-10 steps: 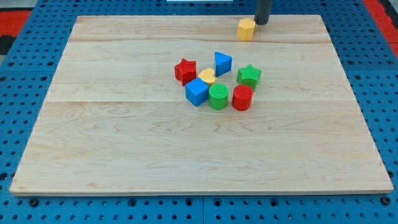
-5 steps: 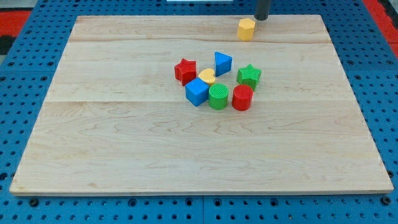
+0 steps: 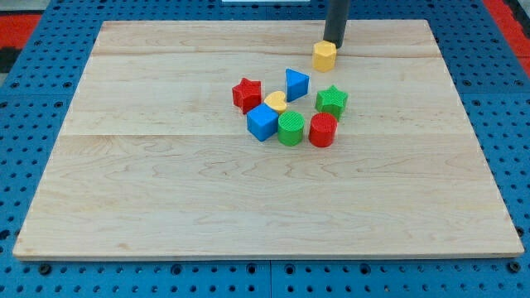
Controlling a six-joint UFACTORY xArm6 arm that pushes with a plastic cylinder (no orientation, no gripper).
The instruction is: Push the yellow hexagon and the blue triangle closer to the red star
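The yellow hexagon (image 3: 324, 55) sits near the board's top, right of centre. My tip (image 3: 333, 42) is just above it in the view, touching or almost touching its top-right edge. The blue triangle (image 3: 296, 84) lies below and left of the hexagon. The red star (image 3: 246, 94) lies left of the triangle, with a yellow heart (image 3: 277, 102) between and below them.
A blue cube (image 3: 262, 122), a green cylinder (image 3: 291, 128), a red cylinder (image 3: 323, 130) and a green star (image 3: 331, 101) cluster below the triangle. The wooden board (image 3: 166, 190) lies on a blue pegboard.
My tip has moved left and down from the board's top edge to the hexagon. The yellow hexagon has slid down and slightly left, toward the cluster.
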